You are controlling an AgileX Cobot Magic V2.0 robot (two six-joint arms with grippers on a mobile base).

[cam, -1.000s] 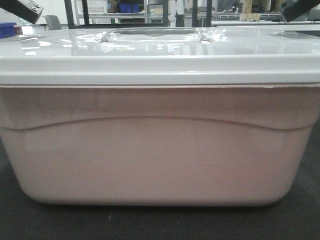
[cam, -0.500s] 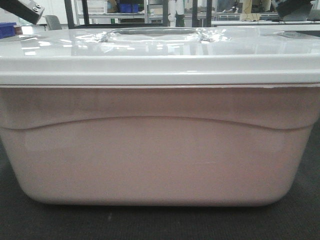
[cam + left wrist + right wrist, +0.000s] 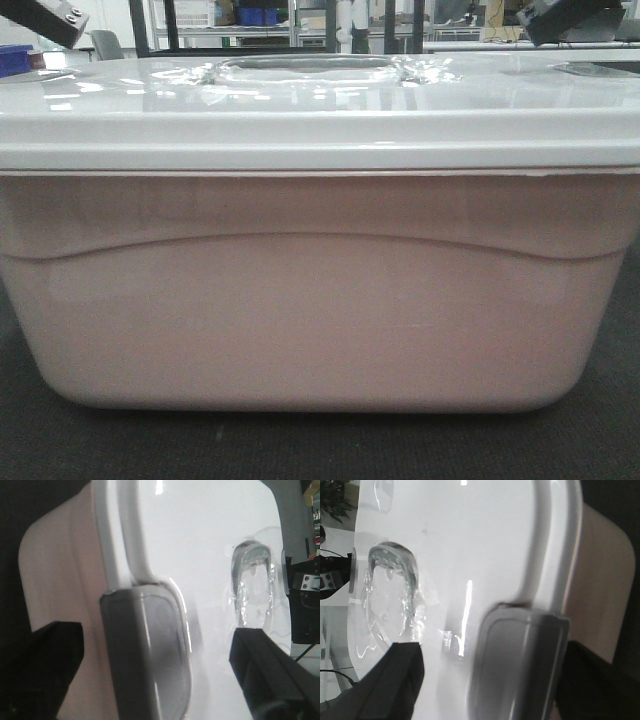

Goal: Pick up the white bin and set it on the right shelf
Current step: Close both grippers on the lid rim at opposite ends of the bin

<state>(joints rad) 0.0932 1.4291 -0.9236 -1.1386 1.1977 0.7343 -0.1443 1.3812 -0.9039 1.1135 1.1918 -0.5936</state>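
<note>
Wide open, the left gripper (image 3: 152, 640) straddles a grey end latch (image 3: 145, 650) of the white bin (image 3: 320, 300) and grips nothing. The right gripper (image 3: 490, 652) is spread just as wide over the opposite latch (image 3: 520, 665), also empty.

Note that the bin stands upright on the dark counter (image 3: 320, 450), its long side turned toward the near edge. The counter's corners are out of view.

Expect these handling properties:
- The tub wall looks stiff but thin. It will probably flex if you squeeze hard.
- The lid (image 3: 320, 100) is glossy, so treat it as slippery.
- The recessed handle (image 3: 310, 66) appears covered in clear film. Do not rely on it.
- The contents cannot be seen, so the weight is unknown. Assume it is bulky rather than heavy.

Take hold at both short ends together, closing each gripper on the lid rim at the latch. Lift evenly, because a tilt could pop the lid or let the rim slide out.

Background racking (image 3: 230, 30) with blue crates (image 3: 255, 15) stands well behind the far edge. The right shelf cannot be identified in any view.
</note>
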